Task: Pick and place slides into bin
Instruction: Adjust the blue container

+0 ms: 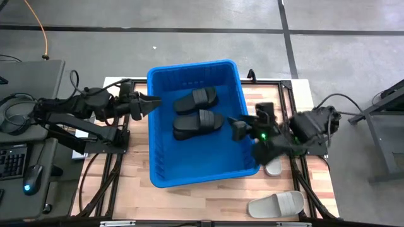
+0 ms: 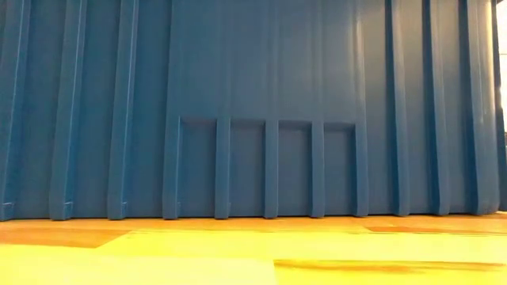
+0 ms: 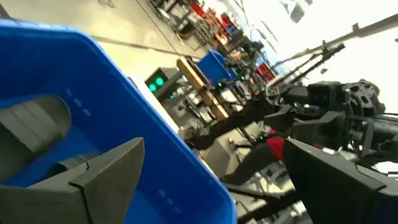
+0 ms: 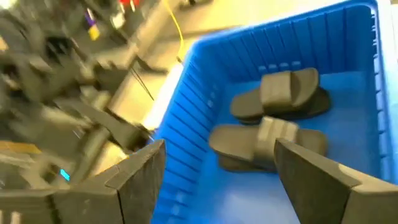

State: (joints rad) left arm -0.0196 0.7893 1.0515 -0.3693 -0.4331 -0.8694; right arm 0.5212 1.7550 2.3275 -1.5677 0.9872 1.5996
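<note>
The blue bin (image 1: 196,123) stands in the middle of the wooden table, and its ribbed wall (image 2: 253,103) fills the low view. Two black slides (image 1: 196,99) (image 1: 198,122) lie on its floor, straps up, also seen in the right wrist view (image 4: 283,93) (image 4: 267,143). My right gripper (image 1: 238,126) hangs open above the bin's right rim, nothing between its fingers (image 4: 217,165). My left gripper (image 1: 151,103) is open at the bin's left rim (image 3: 211,155). Two light grey slides rest on the table to the right of the bin: one near the front edge (image 1: 276,203), one (image 1: 273,167) partly under my right arm.
A grey side desk with a keyboard (image 1: 11,162) and a mouse (image 1: 31,178) stands left of the table. Cables and a metal frame (image 1: 379,120) are on the floor to the right. Bare wood (image 1: 136,183) shows left of the bin, toward the front.
</note>
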